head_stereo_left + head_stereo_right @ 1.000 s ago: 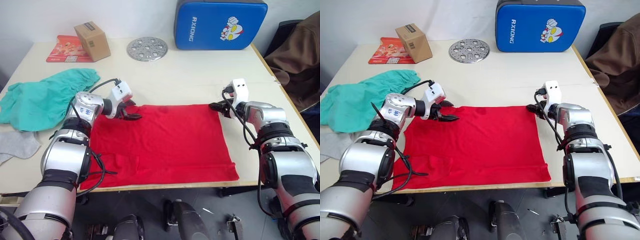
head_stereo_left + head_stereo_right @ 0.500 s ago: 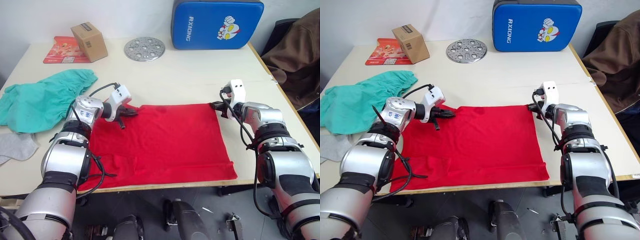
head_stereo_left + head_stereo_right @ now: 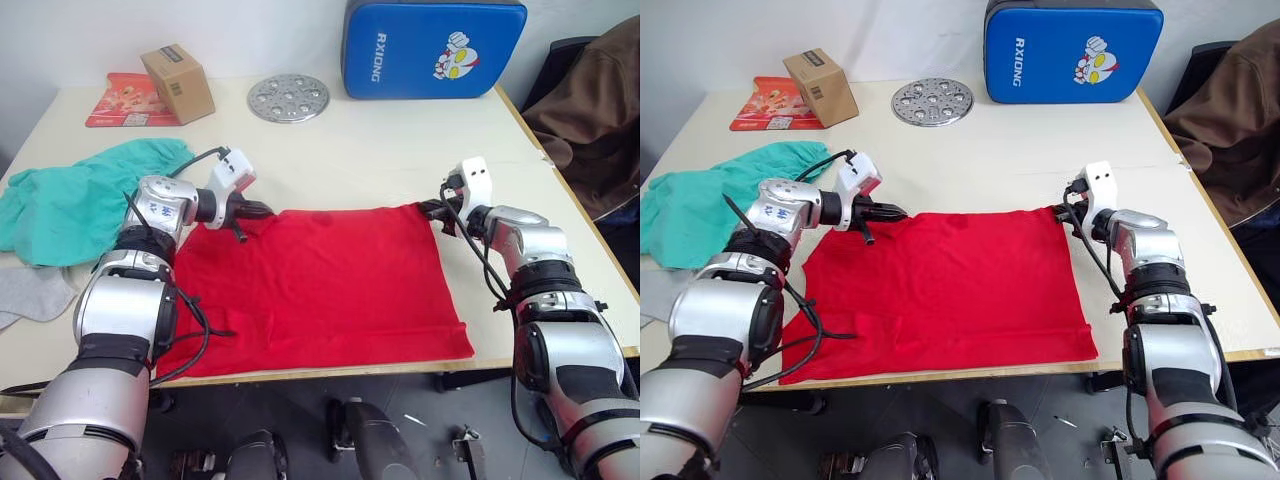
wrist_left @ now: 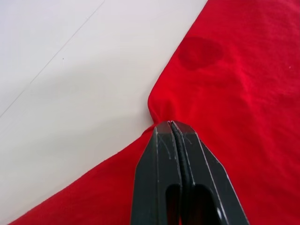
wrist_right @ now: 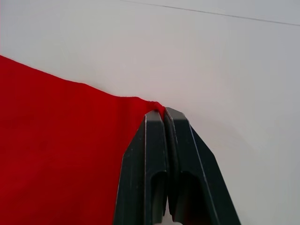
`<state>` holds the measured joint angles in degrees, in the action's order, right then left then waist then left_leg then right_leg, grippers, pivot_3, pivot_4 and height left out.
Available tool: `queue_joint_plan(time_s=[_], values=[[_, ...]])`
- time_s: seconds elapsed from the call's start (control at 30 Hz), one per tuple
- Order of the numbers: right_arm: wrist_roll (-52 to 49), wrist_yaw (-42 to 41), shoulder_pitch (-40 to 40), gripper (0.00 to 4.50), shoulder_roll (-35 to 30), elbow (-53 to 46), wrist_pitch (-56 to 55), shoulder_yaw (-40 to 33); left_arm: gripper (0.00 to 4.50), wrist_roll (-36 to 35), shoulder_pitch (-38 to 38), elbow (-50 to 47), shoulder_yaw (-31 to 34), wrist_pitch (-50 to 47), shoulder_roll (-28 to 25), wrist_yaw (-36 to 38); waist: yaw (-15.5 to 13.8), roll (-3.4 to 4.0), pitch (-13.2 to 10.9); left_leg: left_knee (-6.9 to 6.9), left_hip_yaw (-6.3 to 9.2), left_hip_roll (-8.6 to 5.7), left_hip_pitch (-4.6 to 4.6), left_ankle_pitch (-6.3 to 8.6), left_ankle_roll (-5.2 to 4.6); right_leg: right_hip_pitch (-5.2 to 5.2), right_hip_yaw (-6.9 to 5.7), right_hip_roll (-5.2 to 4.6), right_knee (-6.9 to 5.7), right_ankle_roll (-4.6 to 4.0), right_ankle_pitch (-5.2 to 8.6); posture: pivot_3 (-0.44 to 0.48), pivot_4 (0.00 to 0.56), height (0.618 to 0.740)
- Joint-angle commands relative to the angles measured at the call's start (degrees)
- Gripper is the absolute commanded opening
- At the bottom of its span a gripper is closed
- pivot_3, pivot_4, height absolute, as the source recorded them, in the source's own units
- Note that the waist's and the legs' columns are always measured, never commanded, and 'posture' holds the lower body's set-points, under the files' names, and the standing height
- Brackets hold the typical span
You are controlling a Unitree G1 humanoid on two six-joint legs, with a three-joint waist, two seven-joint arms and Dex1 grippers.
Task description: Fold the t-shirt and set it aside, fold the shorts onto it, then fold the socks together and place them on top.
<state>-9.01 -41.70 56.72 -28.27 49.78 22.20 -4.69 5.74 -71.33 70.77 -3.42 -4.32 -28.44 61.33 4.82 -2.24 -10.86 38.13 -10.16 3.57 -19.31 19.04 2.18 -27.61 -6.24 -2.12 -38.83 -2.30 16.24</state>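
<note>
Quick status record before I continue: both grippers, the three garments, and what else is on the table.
left gripper: shut on the t-shirt, pinching its far edge near the left corner
right gripper: shut on the t-shirt at its far right corner
t-shirt: red, spread flat at the table's near edge
shorts: teal, bunched at the table's left, not folded
socks: grey, at the left edge, near the shorts
table: far side holds a cardboard box, a perforated metal disc and a blue pad

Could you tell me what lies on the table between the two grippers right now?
The far edge of the t-shirt runs between them in the left eye view, the left gripper and right gripper each shut on one end.
</note>
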Motion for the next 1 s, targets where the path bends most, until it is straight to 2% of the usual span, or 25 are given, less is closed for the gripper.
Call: queue_joint_plan(time_s=[0.03,0.07,0.17,0.4,0.8,0.9,1.0], values=[[-0.40,-0.52,-0.80,0.00,-0.13,-4.19,0.05,-0.18,0.03,0.63,-1.29,-1.02,-0.29,1.19,-1.46,-0.18,-0.01,0.00,0.00,0.00,0.00,0.00,0.00,0.00,0.00,0.00,0.00,0.00,-0.01,0.00,0.00,0.000,0.150,0.740],[-0.38,-0.43,-1.00,0.00,-0.10,-4.47,0.22,-0.23,0.03,1.04,-1.05,-1.03,-0.56,1.76,-1.58,-0.48,-0.01,0.00,0.00,0.00,0.00,0.00,0.00,0.00,0.00,0.00,0.00,0.00,-0.01,0.00,0.00,0.000,0.150,0.740],[-0.28,-0.08,-1.43,0.00,-0.03,-5.10,0.55,-0.27,0.59,1.95,0.01,-1.11,-1.38,3.34,-1.85,-0.33,0.03,0.00,0.00,0.00,0.00,0.00,0.00,0.00,0.00,0.00,0.01,0.00,-0.01,-0.01,0.00,0.000,0.150,0.740],[-0.06,-0.02,-2.88,0.00,0.33,-6.90,1.21,0.31,2.76,3.59,2.09,-2.11,-3.14,5.31,-2.02,-2.24,-0.02,0.00,0.00,0.00,0.00,0.00,0.02,-0.01,0.01,0.00,0.01,-0.01,-0.02,-0.02,0.01,0.000,0.150,0.740],[0.05,0.09,-2.42,0.00,0.66,-7.07,1.73,0.62,2.76,6.31,4.00,-1.17,-5.23,10.03,-2.56,-7.52,-0.05,0.00,0.00,0.00,0.00,-0.01,0.05,-0.01,0.01,0.02,0.02,-0.02,-0.05,-0.03,0.02,0.000,0.150,0.740],[-0.06,0.20,-2.00,0.00,0.86,-6.89,2.04,0.51,2.22,6.60,4.19,-0.87,-5.30,10.31,-2.64,-7.91,-0.02,0.00,0.00,0.00,0.00,-0.01,0.05,-0.01,0.01,0.02,0.01,-0.02,-0.05,-0.03,0.02,0.000,0.150,0.740],[-0.07,0.17,-2.06,0.00,0.88,-7.03,2.25,0.46,1.21,6.57,4.18,-0.69,-5.21,10.37,-2.69,-8.21,-0.02,0.00,0.00,0.00,0.00,-0.01,0.06,-0.02,0.01,0.02,0.01,-0.02,-0.06,-0.03,0.02,0.000,0.150,0.740]])
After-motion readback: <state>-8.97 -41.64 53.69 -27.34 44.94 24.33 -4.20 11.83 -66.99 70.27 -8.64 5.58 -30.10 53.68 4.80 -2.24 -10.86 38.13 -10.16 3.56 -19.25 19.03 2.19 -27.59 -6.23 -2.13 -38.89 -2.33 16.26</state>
